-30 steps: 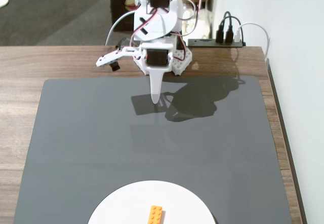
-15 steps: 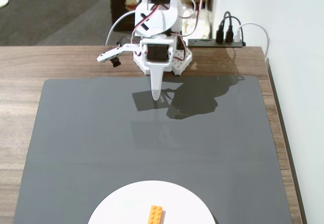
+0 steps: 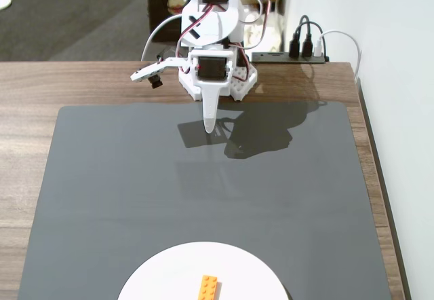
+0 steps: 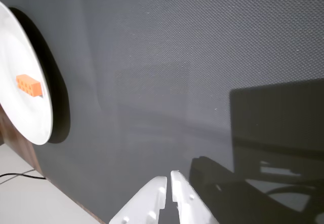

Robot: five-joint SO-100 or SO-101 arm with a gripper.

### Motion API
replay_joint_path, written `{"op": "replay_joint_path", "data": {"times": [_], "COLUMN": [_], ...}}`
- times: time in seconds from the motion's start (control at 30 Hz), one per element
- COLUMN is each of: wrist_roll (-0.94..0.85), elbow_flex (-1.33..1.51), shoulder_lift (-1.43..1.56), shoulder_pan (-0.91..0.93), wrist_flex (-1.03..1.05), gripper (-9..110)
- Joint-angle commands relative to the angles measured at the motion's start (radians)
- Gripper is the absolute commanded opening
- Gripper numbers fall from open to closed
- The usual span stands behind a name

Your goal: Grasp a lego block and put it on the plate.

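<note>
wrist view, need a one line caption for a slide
Gripper shut and empty above the grey mat, with the orange brick lying on the white plate at left.

An orange lego block [image 3: 209, 289] lies on a plain white plate [image 3: 163, 273] at the frame's bottom. The mat [image 3: 122, 178] is dark grey, the table [image 3: 41, 83] brown woodgrain, the arm [image 3: 210, 35] white.
</note>
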Motion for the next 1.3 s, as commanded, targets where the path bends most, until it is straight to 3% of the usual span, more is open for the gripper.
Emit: {"op": "replay_joint_path", "data": {"times": [0.0, 1.27], "wrist_roll": [-0.011, -0.025], "elbow_flex": [-0.005, -0.005], "shoulder_lift": [-0.006, -0.005], "shoulder_pan": [-0.005, -0.025], "wrist_flex": [0.002, 0.002], "gripper": [1, 1]}}
